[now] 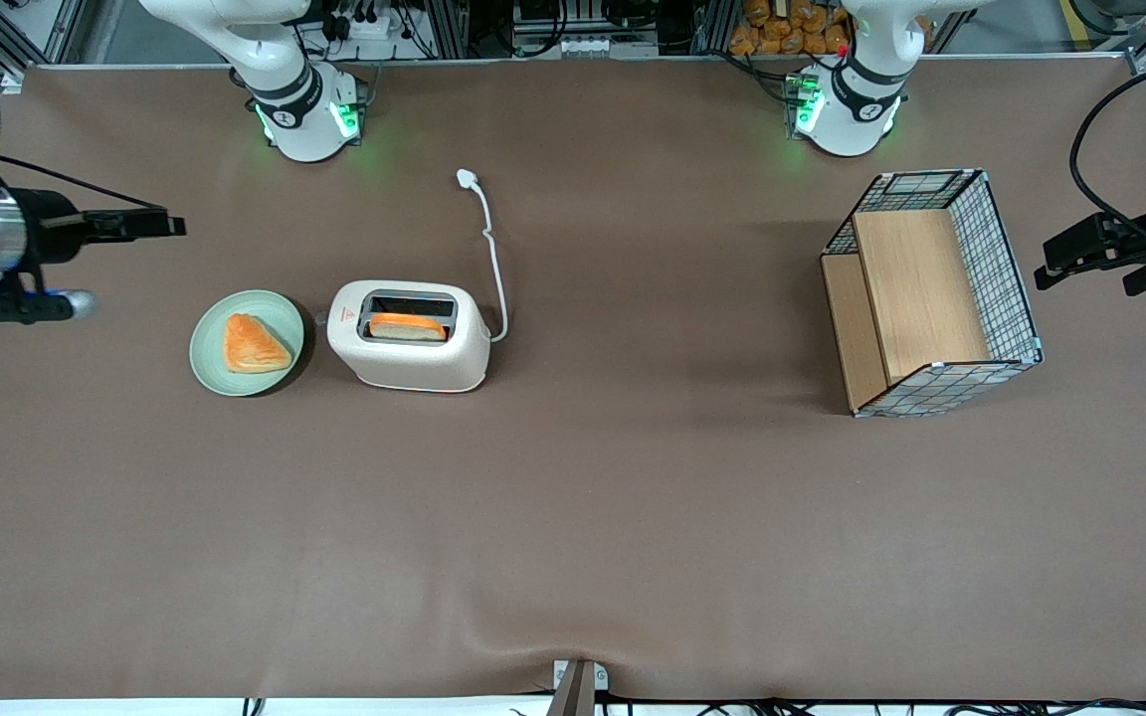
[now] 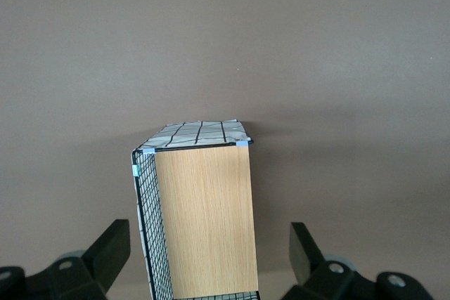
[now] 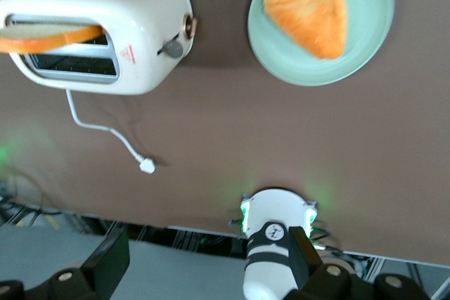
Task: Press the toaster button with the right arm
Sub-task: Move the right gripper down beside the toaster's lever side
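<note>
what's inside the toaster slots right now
One slice of toast stands in the slot of the toaster nearer the front camera; its lower part is hidden. The gripper hovers open, away.

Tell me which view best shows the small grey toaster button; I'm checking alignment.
The right wrist view: the small grey toaster button juts clearly from the cream toaster. Front view barely shows it; left wrist view doesn't. The right gripper hovers away, unengaged.

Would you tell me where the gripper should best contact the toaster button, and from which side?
Contact the toaster button where it juts from the toaster's narrow end facing the plate. Probably descend above it, since the plate crowds that end. The gripper hovers open, toward the working arm's end.
</note>
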Robot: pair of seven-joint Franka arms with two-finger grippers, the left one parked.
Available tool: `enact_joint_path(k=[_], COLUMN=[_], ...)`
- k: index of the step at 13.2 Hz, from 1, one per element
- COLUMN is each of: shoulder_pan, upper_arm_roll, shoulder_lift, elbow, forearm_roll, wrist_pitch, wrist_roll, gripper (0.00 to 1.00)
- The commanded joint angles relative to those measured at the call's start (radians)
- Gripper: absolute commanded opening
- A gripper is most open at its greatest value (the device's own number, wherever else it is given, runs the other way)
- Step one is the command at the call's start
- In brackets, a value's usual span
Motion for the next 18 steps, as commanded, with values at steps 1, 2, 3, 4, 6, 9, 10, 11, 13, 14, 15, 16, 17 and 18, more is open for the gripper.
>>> enact_joint_path(k=[1, 2, 3, 4, 6, 9, 10, 11, 13, 14, 15, 16, 17, 18], shoulder_pan=[0.007, 0.01, 0.01, 0.01, 0.004, 0.033, 0.033, 0.034, 0.033, 0.034, 0.034, 0.034, 0.037, 0.037], upper_arm_roll=[0.005, 0.005, 0.005, 0.005, 0.005, 0.005, 0.005, 0.005, 0.005, 0.004, 0.005, 0.005, 0.005, 0.005], shoulder_lift=[-0.016, -0.016, -0.016, -0.014, 0.002, 0.038, 0.05, 0.058, 0.072, 0.082, 0.096, 0.116, 0.124, 0.124], elbow=[-0.092, -0.13, -0.16, -0.184, -0.223, -0.226, -0.226, -0.227, -0.224, -0.223, -0.223, -0.224, -0.224, -0.224], forearm_roll=[0.044, 0.044, 0.045, 0.059, 0.116, 0.173, 0.177, 0.179, 0.197, 0.22, 0.223, 0.225, 0.232, 0.236], wrist_pitch=[0.023, 0.058, 0.092, 0.12, 0.156, 0.178, 0.175, 0.173, 0.18, 0.181, 0.186, 0.205, 0.212, 0.21], wrist_roll=[-0.003, -0.01, -0.016, -0.019, -0.024, -0.023, -0.023, -0.023, -0.023, -0.023, -0.024, -0.024, -0.027, -0.039], gripper=[1.0, 1.0, 1.0, 1.0, 1.0, 1.0, 1.0, 1.0, 0.88, 0.76, 0.61, 0.5, 0.38, 0.26])
